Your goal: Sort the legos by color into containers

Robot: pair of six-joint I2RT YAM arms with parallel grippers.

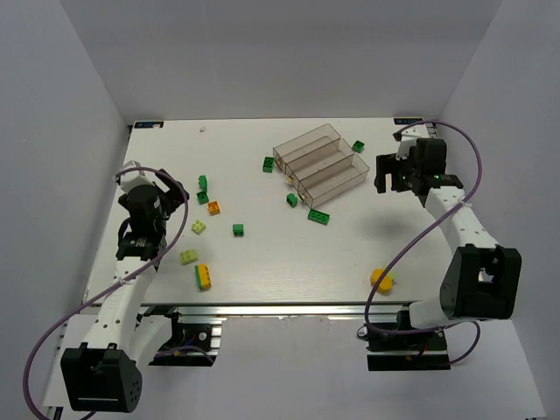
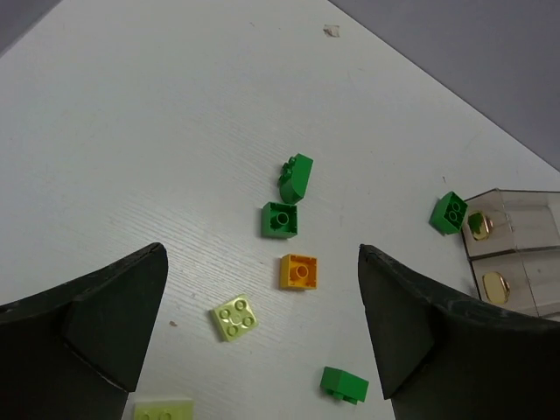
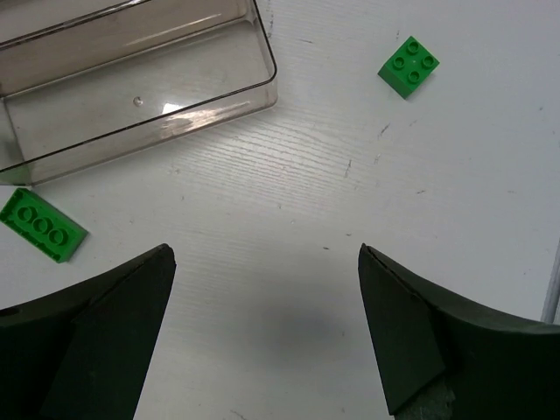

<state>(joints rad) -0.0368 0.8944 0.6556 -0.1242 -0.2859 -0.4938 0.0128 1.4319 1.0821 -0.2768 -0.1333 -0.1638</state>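
Observation:
The containers [image 1: 305,140] are a clear brownish three-trough tray at the table's back middle. Green legos [image 1: 268,164] lie around it, one [image 1: 358,146] behind it and a long one [image 1: 318,216] in front. My left gripper [image 1: 163,198] is open above the table's left side. In the left wrist view its fingers [image 2: 114,324] frame an orange brick [image 2: 300,271], a pale yellow-green brick [image 2: 234,318] and green bricks [image 2: 280,220]. My right gripper [image 1: 390,175] hangs open just right of the tray. Its wrist view shows bare table between the fingers [image 3: 411,324], with the tray's end [image 3: 210,103] beyond them.
A yellow-and-green stacked brick [image 1: 203,276] and another pale brick [image 1: 189,256] lie near the front left. A yellow round piece [image 1: 381,279] sits near the front right edge. White walls enclose the table on three sides.

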